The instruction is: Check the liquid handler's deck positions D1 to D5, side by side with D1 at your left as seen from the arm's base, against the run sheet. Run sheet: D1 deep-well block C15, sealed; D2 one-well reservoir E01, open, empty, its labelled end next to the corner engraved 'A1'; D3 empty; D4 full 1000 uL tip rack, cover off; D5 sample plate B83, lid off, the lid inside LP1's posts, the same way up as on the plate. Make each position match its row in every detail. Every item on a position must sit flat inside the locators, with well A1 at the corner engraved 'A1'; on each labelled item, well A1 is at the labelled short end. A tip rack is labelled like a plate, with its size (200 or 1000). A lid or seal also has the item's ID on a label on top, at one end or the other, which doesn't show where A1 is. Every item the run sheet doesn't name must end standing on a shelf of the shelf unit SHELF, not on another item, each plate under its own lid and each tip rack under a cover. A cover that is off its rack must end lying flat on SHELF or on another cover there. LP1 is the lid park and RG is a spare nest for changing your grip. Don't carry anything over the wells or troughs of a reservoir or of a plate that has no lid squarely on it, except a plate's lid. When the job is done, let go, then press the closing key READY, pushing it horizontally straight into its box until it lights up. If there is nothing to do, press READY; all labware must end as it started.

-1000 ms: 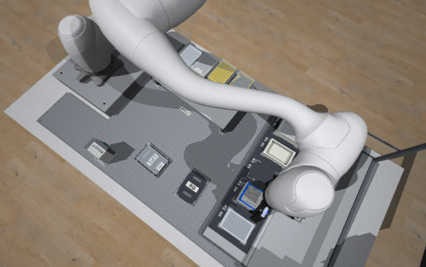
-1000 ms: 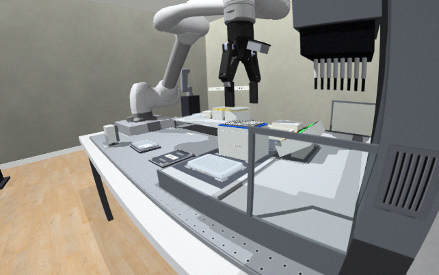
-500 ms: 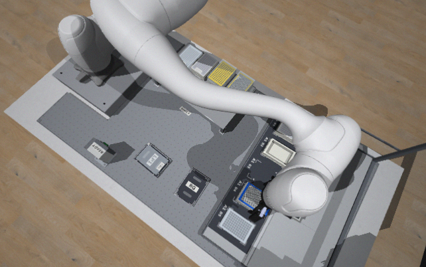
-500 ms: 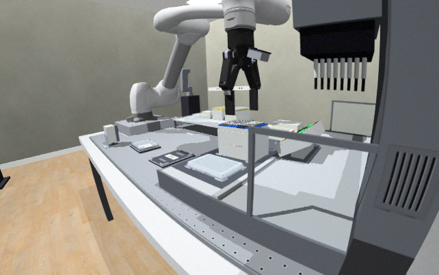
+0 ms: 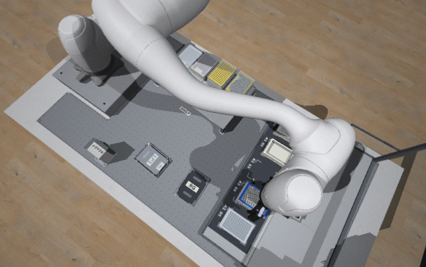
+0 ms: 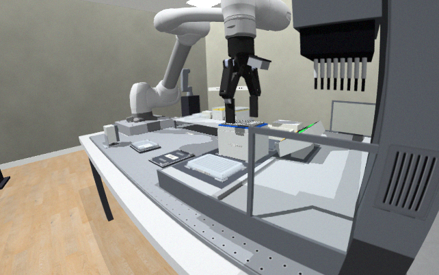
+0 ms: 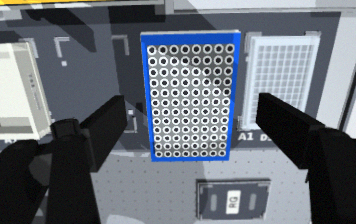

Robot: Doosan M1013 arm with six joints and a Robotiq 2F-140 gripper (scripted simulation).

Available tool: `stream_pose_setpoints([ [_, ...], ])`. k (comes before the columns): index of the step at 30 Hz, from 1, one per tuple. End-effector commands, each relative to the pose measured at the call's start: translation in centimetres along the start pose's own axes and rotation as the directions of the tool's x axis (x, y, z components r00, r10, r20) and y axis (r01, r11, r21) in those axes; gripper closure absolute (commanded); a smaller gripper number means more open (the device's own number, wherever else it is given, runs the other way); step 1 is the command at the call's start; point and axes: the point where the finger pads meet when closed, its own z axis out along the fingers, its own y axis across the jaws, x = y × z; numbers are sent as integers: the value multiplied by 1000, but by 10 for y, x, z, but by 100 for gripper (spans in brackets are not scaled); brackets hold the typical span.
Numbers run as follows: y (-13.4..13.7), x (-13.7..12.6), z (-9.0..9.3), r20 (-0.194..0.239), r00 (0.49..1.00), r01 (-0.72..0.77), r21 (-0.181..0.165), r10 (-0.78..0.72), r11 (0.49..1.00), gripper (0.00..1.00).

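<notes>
A tip rack with a blue rim (image 7: 190,95) stands uncovered on the deck, its holes filled with tips; it also shows from above (image 5: 249,196) and from the side (image 6: 243,138). My gripper (image 7: 191,109) is open and empty straight above it, one finger on each long side. In the side view the gripper's (image 6: 243,113) fingertips hang just above the rack's top. A clear sample plate (image 7: 280,80) without a lid sits in the nest to the right. A cream open reservoir (image 7: 17,90) sits two nests to the left, with an empty nest between. A lid lies in LP1 (image 5: 153,160).
The RG nest (image 5: 193,186) stands empty in front of the deck, and the READY box (image 5: 99,151) is further left. Several racks and plates (image 5: 221,73) stand on the shelf unit. A pale block with a green edge (image 6: 301,137) lies tilted just right of the tip rack in the side view. The pipette head (image 6: 338,51) hangs at the right.
</notes>
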Motion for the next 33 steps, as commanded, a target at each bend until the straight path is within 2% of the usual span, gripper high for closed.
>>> stream_pose_setpoints([
  [1, 0, 0, 4, -2, 1000, 0, 0, 0, 1000, 21],
  [33, 0, 0, 50, -2, 1000, 0, 0, 0, 1000, 21],
])
